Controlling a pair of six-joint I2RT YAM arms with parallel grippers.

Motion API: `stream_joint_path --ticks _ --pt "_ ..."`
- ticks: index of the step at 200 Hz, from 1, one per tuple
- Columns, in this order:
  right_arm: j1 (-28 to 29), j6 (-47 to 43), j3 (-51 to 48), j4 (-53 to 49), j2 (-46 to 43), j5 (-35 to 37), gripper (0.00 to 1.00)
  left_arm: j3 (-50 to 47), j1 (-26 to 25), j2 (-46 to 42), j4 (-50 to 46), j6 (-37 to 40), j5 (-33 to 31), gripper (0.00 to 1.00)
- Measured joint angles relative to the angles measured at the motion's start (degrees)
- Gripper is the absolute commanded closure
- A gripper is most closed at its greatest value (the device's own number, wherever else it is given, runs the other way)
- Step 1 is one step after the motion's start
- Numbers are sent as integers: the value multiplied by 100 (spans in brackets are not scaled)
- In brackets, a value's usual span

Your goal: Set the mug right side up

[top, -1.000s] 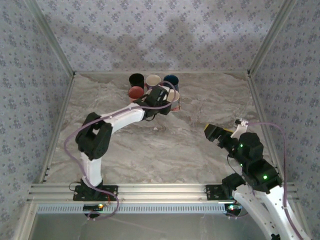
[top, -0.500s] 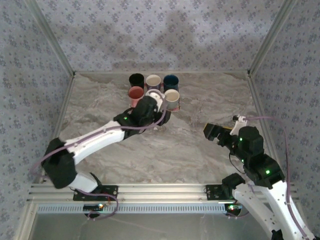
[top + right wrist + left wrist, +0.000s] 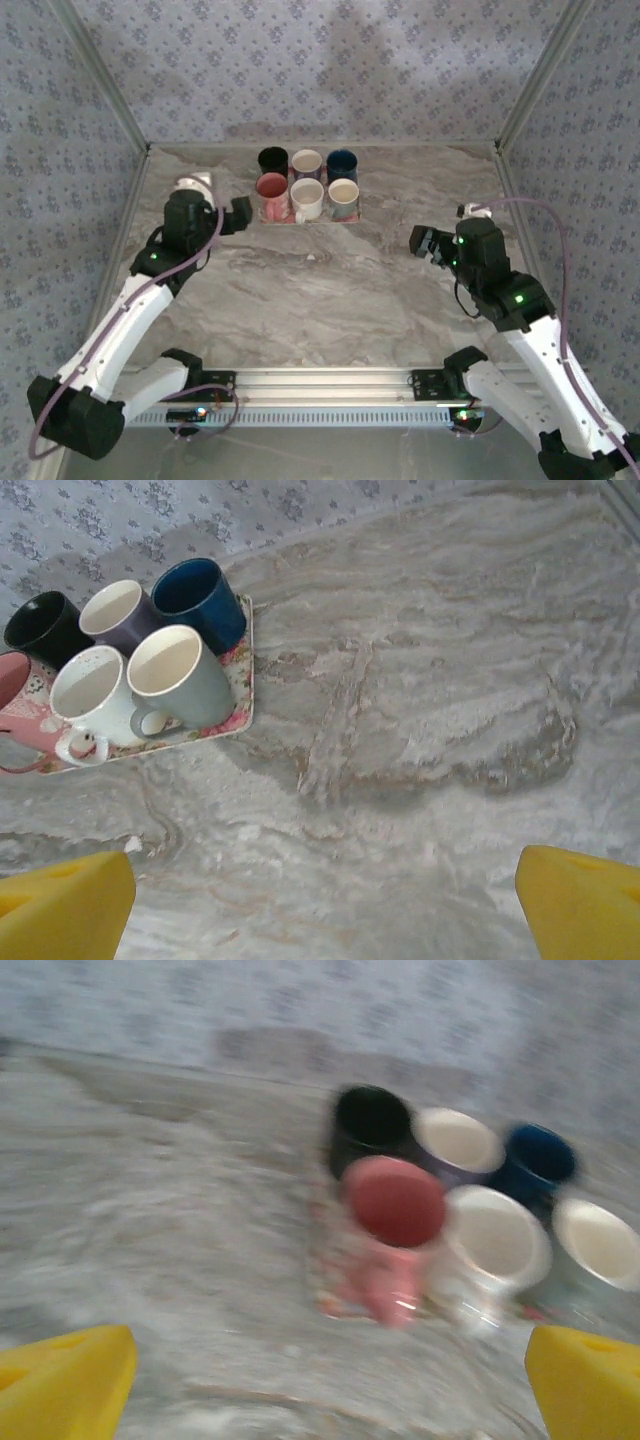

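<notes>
The grey marble table point(image 3: 330, 290) has a flowery flat tray point(image 3: 243, 685) at its far edge. The left gripper point(image 3: 330, 1390) and right gripper point(image 3: 325, 905) are wide open and empty. The white shiny mug point(image 3: 307, 200) stands mouth-up on the tray. It looks hard, slippery and breakable. Pinch its rim.

The table top point(image 3: 330, 290) looks like grey-veined marble, or a print of it: smooth, with a dull sheen. The mugs point(image 3: 185, 680) are glazed ceramic and glossy. The white mug point(image 3: 92, 702) is finely speckled inside, and the blue mug point(image 3: 200, 600) has the deepest shine. Under them lies a thin tray point(image 3: 232, 723) with a flower print (plastic or lacquered, I cannot tell). The walls point(image 3: 300, 70) look like matt patterned cloth or paper. The frame rail point(image 3: 320, 380) is bare ribbed metal with a satin finish. The left arm point(image 3: 120, 325) and right arm point(image 3: 535, 345) have smooth white and black plastic shells. A translucent purplish cable point(image 3: 563, 300) trails beside the right arm. The yellow fingertips point(image 3: 60, 905) look like matt plastic.
</notes>
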Motion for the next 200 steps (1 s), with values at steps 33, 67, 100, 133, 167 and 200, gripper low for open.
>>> stream_joint_path --ticks 33,67,100,133,167,200 --pt "-44 -911 -905 1283 31 313 0 -723 507 -87 715 664 -804 1" --pt "-313 -1565 -1384 2540 815 376 0 -2004 855 452 2293 1692 -586 0" --pt "-789 -2087 -1934 3628 1755 286 0 -2695 1731 1088 3412 1882 -79 0" --pt "-1506 -2691 -2765 4771 2168 -101 0 -2999 2129 1871 4586 1832 310 0" --pt "-2396 -2763 -3958 6824 2345 -695 0 -3036 2247 2531 5469 1652 629 0" --pt "-2778 -2653 -4680 8999 3609 -1252 0 -3294 2214 3213 6354 1644 883 1"
